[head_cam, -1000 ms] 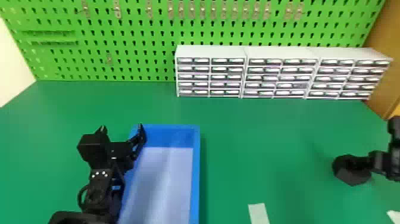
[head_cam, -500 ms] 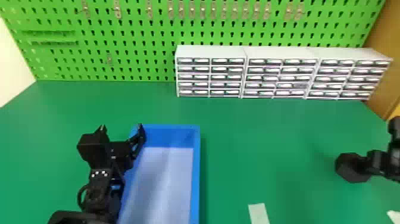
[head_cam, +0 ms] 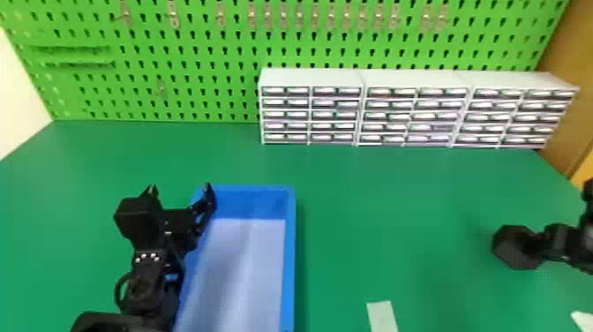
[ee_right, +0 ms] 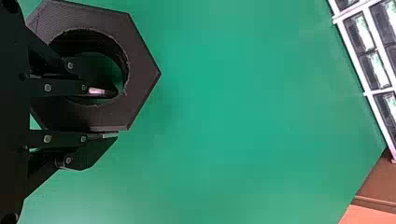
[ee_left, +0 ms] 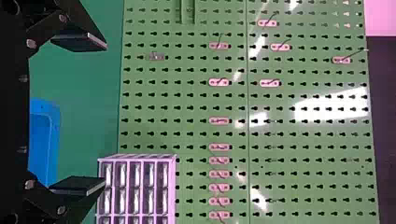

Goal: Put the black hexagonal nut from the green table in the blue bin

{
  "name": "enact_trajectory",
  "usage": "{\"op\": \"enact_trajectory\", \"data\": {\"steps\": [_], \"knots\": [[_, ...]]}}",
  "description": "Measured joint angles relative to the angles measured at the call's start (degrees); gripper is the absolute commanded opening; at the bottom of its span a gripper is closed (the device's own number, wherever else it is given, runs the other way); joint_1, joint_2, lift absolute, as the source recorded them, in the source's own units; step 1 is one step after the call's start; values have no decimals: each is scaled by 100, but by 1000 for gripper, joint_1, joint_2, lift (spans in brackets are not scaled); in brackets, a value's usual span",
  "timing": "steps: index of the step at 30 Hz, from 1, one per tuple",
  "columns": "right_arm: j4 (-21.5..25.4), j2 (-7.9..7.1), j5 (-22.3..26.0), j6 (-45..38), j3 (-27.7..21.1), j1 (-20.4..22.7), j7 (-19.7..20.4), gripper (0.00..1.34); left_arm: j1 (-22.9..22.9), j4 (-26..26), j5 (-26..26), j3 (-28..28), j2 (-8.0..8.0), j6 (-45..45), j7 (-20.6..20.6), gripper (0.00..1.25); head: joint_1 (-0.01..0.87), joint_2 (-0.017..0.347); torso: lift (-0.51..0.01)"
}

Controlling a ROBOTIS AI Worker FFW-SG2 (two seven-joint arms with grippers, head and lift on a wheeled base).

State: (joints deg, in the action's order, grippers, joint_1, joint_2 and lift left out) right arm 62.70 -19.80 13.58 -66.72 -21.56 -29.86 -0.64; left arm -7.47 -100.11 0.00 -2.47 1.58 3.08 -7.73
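Crowding the left rim of the blue bin in the head view, the left tool has its fingers apart, while the right tool is clamped on the black hexagonal nut well to the right; drawer units stand at the green worktop's back before a pegboard. The left wrist view shows pegboard hooks; the right shows one finger inside the nut's hole, the other outside.

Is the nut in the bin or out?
Out: the nut is right of the bin, in the right gripper, one finger inside its hole, the other outside.
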Motion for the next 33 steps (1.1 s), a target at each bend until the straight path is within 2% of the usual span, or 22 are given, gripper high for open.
{"op": "enact_trajectory", "data": {"steps": [6, 21, 33], "knots": [[303, 31, 200, 52, -58, 213, 1, 170, 0, 0, 0, 8, 0, 0, 0, 999, 657, 57, -95], [1069, 152, 245, 160, -194, 523, 2, 170, -2, 0, 0, 0, 0, 0, 0, 999, 657, 57, -95], [2123, 349, 350, 560, -336, 910, 1, 170, 0, 1, -13, 2, 0, 0, 0, 999, 657, 57, -95]]}}
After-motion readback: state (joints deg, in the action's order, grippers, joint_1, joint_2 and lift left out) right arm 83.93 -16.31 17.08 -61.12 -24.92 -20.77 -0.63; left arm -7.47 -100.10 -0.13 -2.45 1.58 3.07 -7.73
